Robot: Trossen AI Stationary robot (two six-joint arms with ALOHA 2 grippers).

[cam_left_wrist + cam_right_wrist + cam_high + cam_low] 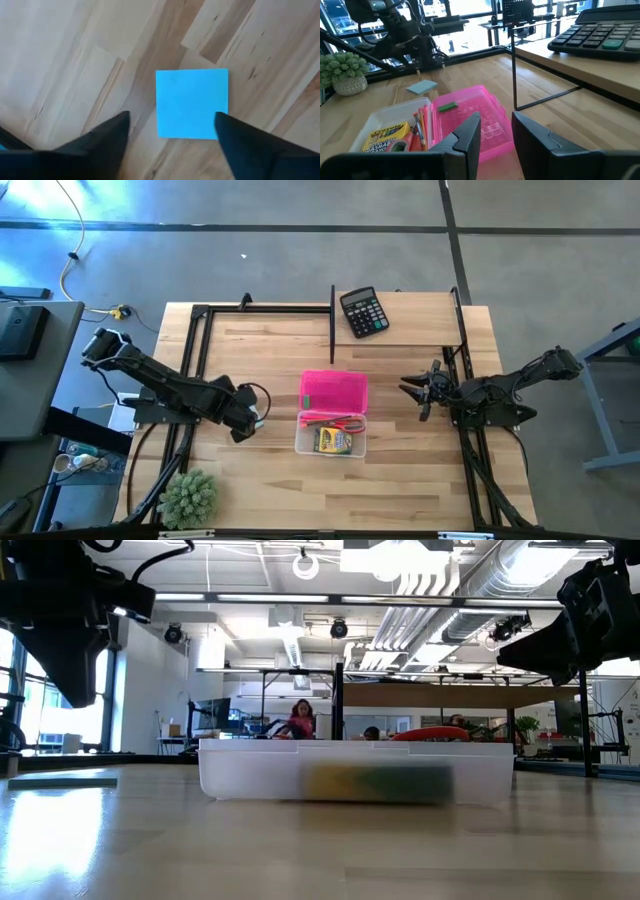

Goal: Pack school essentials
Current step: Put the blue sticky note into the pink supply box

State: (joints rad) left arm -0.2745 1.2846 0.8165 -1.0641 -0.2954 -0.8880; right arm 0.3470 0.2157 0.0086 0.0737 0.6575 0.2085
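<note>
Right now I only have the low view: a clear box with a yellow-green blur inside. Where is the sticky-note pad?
Observer: The light-blue sticky-note pad lies flat on the table, outside the case. The left wrist view frames it between the open fingers of the left gripper.
Operator: And the blur in the box?
Observer: It is a yellow-green crayon box, lying in the clear tray next to the red-handled scissors.
Operator: Right arm?
Observer: The right gripper is open and holds nothing. It hovers on the right of the case's pink lid, which lies folded open.
</note>
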